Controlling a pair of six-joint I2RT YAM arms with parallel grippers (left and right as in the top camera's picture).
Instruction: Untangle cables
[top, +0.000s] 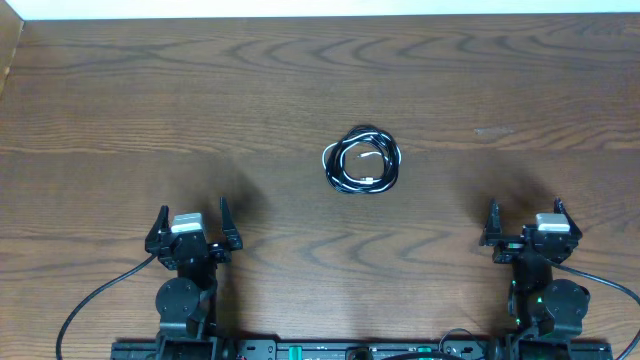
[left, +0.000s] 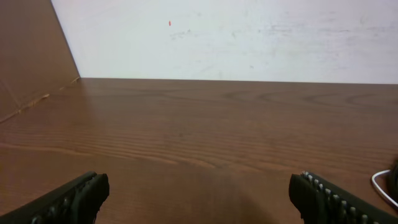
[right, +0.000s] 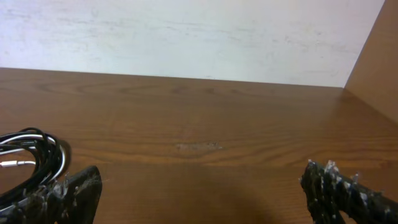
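Cables (top: 362, 160), black ones and a white one, lie coiled in one small tangled bundle near the middle of a brown wooden table (top: 300, 80). Nothing touches the bundle. Both arms sit at the near edge, well apart from it. The left gripper (top: 192, 215) is spread wide and holds nothing. The right gripper (top: 526, 213) is likewise spread wide and holds nothing.
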